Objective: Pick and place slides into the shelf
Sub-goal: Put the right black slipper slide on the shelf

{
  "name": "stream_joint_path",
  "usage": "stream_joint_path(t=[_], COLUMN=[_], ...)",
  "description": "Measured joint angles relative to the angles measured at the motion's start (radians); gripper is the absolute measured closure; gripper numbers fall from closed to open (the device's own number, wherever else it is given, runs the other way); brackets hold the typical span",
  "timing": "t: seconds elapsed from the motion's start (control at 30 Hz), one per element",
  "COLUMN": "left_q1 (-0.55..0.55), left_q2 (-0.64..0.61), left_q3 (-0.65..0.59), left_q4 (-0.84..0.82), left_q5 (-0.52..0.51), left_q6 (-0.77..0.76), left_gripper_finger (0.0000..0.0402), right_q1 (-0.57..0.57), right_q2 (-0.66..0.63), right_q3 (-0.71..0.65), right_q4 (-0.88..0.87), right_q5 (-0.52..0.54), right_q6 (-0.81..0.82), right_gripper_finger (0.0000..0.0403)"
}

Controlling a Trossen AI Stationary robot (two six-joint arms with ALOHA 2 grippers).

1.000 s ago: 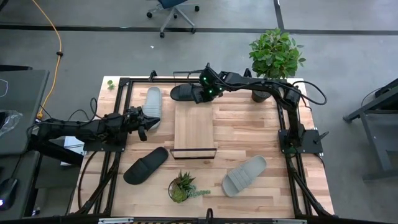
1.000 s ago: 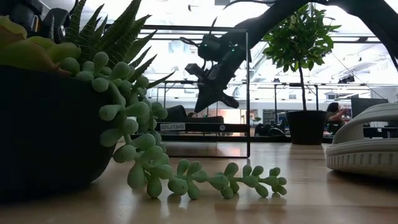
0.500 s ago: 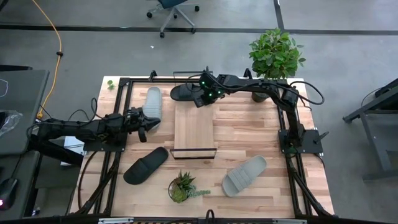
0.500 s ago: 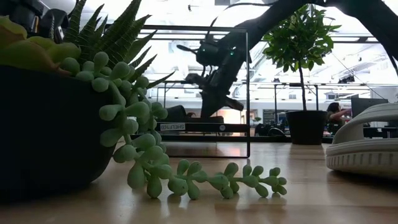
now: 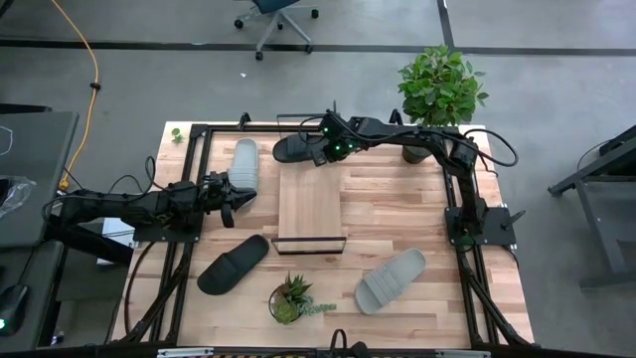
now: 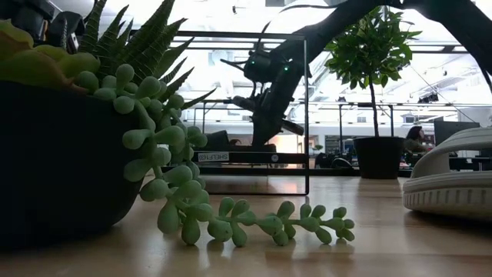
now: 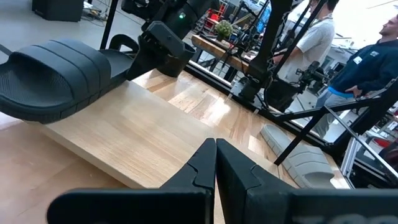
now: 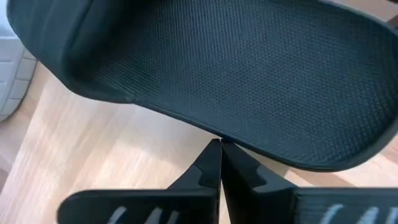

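A black slide (image 5: 291,149) (image 7: 56,68) (image 8: 217,68) lies sole-down, crosswise, on the far end of the light-wood shelf (image 5: 310,204) (image 7: 143,137). My right gripper (image 5: 324,155) (image 8: 219,144) is shut, its tips at this slide's right-hand end. My left gripper (image 5: 232,204) (image 7: 216,144) is shut and hovers left of the shelf. Just on its far side a light grey slide (image 5: 243,167) lies flat on the table. A second black slide (image 5: 234,264) and a second grey slide (image 5: 391,280) (image 7: 298,155) rest on the table nearer the front edge. My right gripper's shut fingertips (image 8: 214,152) stand against the rim of the black slide's footbed (image 8: 205,127), slanting down from the table's right; I cannot tell whether they touch it. The slide lies flat on the shelf. My left gripper touches nothing.
A potted succulent (image 5: 288,298) (image 6: 61,138) stands at the near edge between the two front slides. A potted tree (image 5: 437,89) (image 6: 377,154) fills the far right corner. Black frame rails (image 5: 194,199) run along the table's sides. People (image 7: 367,56) stand beyond the table.
My right gripper has shifted slightly and tipped more upright by the black slide's end. The slide has stayed where it was on the shelf.
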State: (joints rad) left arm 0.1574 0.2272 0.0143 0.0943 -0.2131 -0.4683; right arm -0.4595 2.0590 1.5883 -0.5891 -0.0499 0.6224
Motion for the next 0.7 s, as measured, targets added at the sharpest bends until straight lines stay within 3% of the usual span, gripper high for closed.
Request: stream_joint_path(t=[0.1, 0.3, 0.7], left_q1=[0.000, 0.000, 0.000], left_q2=[0.000, 0.000, 0.000], left_q3=[0.000, 0.000, 0.000], left_q4=[-0.001, -0.021, -0.039], left_q5=[0.000, 0.000, 0.000], left_q6=[0.000, 0.000, 0.000], left_gripper_finger=[0.0401, 0.0401, 0.0401], right_q1=[0.000, 0.003, 0.022], right_q2=[0.000, 0.000, 0.000], right_q3=[0.000, 0.000, 0.000], right_q4=[0.025, 0.062, 0.297], right_q5=[-0.002, -0.102, -0.162], right_q6=[0.007, 0.056, 0.158], right_gripper_finger=[0.0403, 0.0403, 0.0403])
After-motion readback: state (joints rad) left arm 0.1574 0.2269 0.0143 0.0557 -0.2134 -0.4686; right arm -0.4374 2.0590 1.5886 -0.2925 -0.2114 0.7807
